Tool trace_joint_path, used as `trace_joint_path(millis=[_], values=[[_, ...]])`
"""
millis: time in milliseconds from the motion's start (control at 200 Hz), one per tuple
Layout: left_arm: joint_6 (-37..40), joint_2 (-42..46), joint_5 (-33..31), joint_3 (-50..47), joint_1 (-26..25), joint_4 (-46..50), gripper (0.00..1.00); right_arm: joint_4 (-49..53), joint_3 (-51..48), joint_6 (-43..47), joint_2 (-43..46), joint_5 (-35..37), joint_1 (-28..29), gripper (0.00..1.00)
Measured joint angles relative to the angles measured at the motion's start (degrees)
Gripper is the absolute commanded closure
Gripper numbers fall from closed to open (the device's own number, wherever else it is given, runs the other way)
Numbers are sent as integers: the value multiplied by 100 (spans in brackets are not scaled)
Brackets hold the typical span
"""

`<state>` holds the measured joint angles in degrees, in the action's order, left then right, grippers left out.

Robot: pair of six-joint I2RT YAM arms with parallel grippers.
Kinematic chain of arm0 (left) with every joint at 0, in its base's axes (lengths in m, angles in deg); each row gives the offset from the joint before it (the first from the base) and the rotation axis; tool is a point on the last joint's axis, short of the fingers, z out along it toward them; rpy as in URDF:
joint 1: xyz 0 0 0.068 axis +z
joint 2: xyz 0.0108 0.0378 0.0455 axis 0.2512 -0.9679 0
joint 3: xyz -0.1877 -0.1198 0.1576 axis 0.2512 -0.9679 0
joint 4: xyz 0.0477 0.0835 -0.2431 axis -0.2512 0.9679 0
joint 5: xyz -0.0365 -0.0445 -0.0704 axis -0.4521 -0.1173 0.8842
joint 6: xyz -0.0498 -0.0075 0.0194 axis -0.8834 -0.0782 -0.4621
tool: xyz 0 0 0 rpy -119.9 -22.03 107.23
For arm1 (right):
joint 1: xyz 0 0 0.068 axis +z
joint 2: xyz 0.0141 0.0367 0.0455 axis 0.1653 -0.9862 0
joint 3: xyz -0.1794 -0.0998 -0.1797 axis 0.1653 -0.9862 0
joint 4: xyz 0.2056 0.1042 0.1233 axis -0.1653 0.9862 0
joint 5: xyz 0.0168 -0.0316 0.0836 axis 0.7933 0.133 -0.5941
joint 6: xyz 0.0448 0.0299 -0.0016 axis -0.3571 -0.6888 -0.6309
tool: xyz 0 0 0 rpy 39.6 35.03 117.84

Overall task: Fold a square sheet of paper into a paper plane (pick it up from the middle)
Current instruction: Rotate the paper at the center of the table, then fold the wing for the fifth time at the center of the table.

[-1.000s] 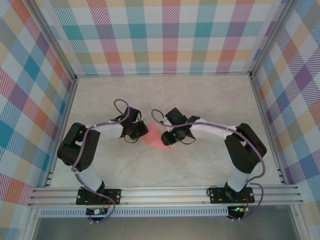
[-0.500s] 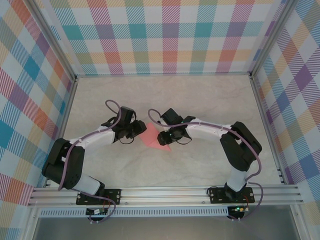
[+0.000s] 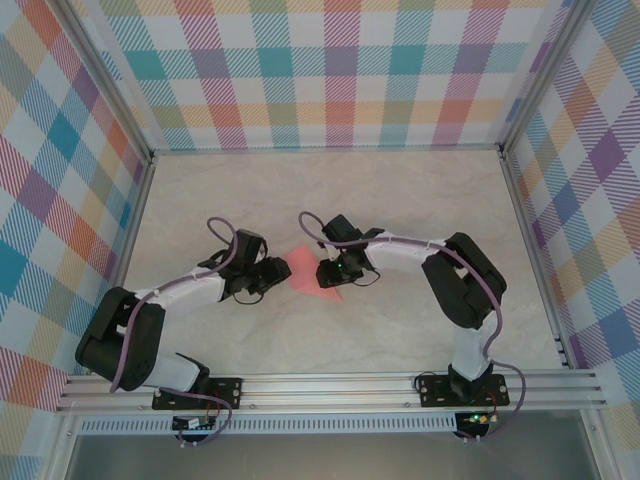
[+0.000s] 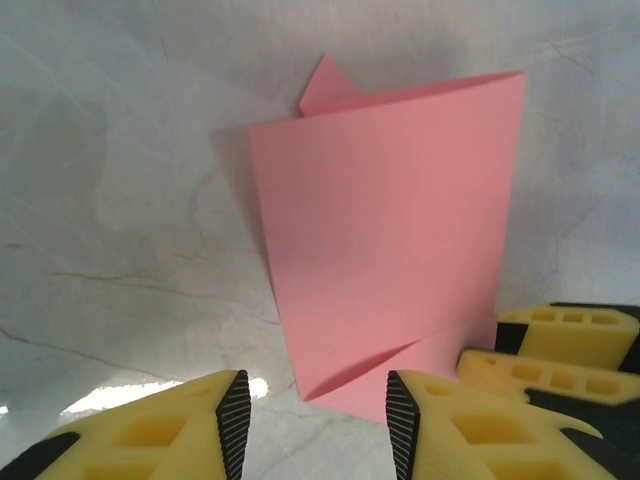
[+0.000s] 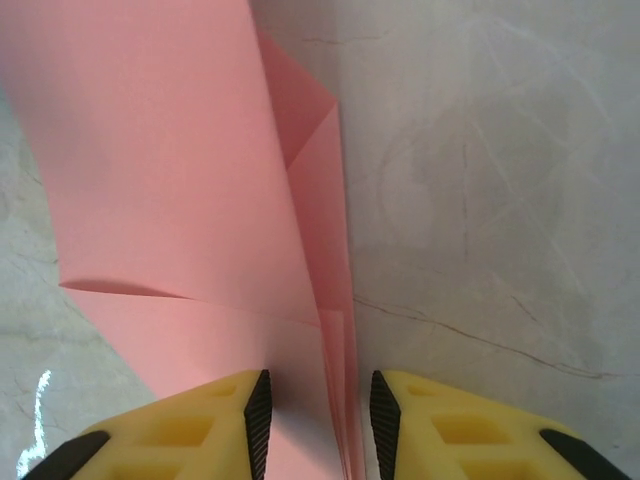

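Note:
The square sheet of paper (image 3: 312,278) is salmon pink and folded into a wedge, lying on the table between my two grippers. In the left wrist view the paper (image 4: 390,220) shows a flat top flap with a loose layer lifting at its near corner. My left gripper (image 4: 318,430) is open, and that near corner lies just ahead of its fingertips. From above, the left gripper (image 3: 276,277) sits at the paper's left edge. My right gripper (image 5: 318,425) is open and stands astride the stacked folded edge of the paper (image 5: 170,170). Its pads do not touch the layers.
The marble-patterned table (image 3: 400,200) is boxed in by plaid walls (image 3: 330,70) at the back and both sides. An aluminium rail (image 3: 330,385) runs along the near edge. The right gripper's yellow fingers (image 4: 560,350) show close beside the paper in the left wrist view.
The left gripper has opened and let go of the paper's left edge, and it has risen a little. The right gripper has come down a little at the paper.

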<state>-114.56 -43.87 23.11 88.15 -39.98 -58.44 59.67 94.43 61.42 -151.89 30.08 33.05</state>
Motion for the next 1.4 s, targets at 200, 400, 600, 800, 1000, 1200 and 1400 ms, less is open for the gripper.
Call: trace_joint_path(millis=[200, 400, 600, 800, 1000, 1200, 1400], values=[[-203, 79, 280, -387, -2, -470, 52, 11, 39, -382, -103, -466, -203, 71], [-459, 76, 494, -573, -70, -881, 50, 280, 249, -730, -254, -686, -313, 74], [-632, -35, 542, -573, -238, -1185, 50, 608, 485, -970, -400, -706, -348, 78], [-715, -81, 533, -573, -302, -1202, 49, 717, 573, -1147, -463, -728, -365, 78], [-813, -404, 540, -573, -382, -1491, 54, 723, 581, -1189, -472, -774, -380, 78], [-922, -619, 540, -570, -417, -1755, 63, 717, 581, -1217, -483, -848, -402, 78], [-990, -634, 533, -560, -417, -1989, 79, 713, 581, -1263, -485, -898, -426, 77]])
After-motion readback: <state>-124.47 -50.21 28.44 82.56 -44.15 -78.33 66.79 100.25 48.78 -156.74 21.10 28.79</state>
